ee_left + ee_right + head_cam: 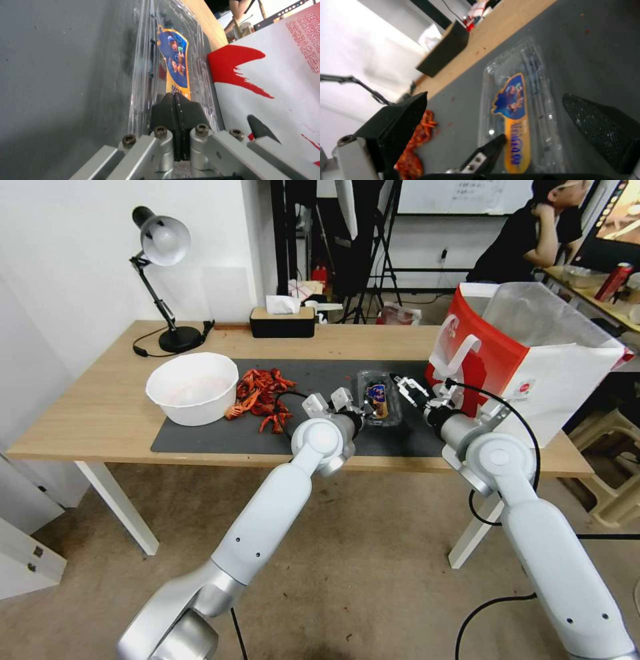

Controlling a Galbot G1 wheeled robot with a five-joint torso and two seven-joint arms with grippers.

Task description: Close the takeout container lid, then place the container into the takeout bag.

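Now, from where I stand, one white bowl point(193, 387) sits well off to the left of the left tool, and a single heap of red crayfish shells point(261, 399) lies between the two, both out of the working path on the dark mat point(220, 440). The left tool point(174, 100) has its two black pads pressed flat together, tips resting on the near edge of the takeout container point(379, 403), which lies flat on the mat just ahead of it. I read that as a push-down, squeezing the lid point(173, 60) onto the base so the rim snaps; the lid looks flat over the box, though I cannot tell whether it has latched. One container, one lid with one blue-and-orange label point(513, 117). Just right of the container, the right tool point(415, 392) hangs above the mat with its two fingers spread wide, one to each side of the box in its own camera, seemingly ready to take it. Directly to the right of that tool stands one takeout bag point(507, 360) on the worktop point(100, 407), upright, mouth open, close enough for a short transfer.
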